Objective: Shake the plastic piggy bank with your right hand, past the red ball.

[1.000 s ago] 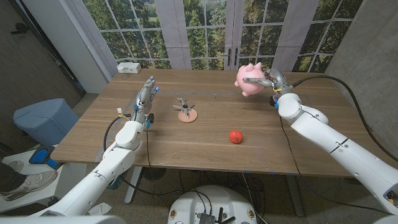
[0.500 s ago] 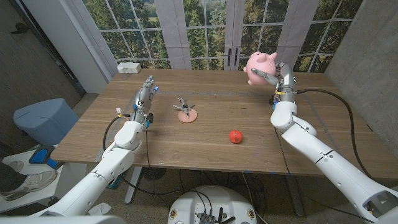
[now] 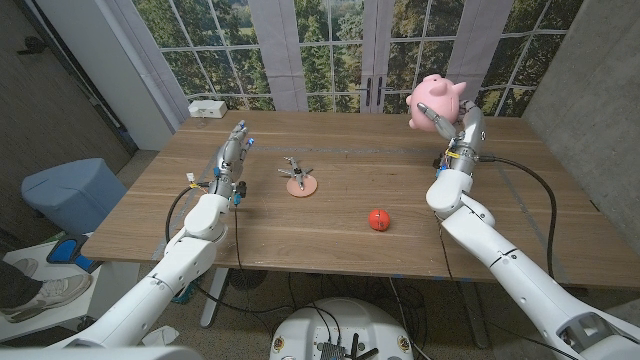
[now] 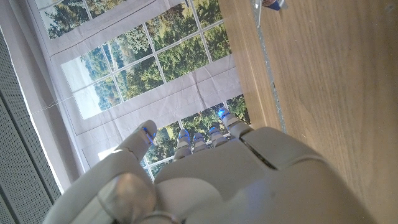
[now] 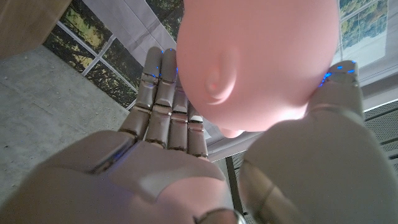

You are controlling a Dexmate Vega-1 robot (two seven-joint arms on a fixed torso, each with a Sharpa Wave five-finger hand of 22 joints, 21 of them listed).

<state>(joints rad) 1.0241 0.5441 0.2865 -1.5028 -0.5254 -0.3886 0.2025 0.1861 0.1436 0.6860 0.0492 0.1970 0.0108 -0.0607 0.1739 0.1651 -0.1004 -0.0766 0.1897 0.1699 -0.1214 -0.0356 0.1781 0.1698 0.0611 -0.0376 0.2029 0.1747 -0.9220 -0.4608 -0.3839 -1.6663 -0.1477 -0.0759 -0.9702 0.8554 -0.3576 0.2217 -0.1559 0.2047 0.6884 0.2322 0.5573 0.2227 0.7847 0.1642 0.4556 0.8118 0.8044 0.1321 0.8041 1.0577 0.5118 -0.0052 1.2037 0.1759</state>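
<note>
Above table (image 3: 330, 230): piggy bank (image 3: 437, 97) in right hand (image 3: 462, 126)

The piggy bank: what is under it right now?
The piggy bank is held up in the air by the right hand, above the table's far right corner. Its underside is hidden by the fingers.

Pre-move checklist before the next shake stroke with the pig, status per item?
1. Grip: right hand holds the pink plastic piggy bank, fingers wrapped round its body: ok.
2. Bank off the wooden table, raised at the far right: ok.
3. Small red ball sits on the table nearer the robot, apart from the bank: ok.
4. Left hand holds nothing, over the table's left side: ok.
5. Small metal object on the tan disc stands mid-table, apart from both arms: ok.
6. Grip firmness under shaking: cannot tell.
</note>
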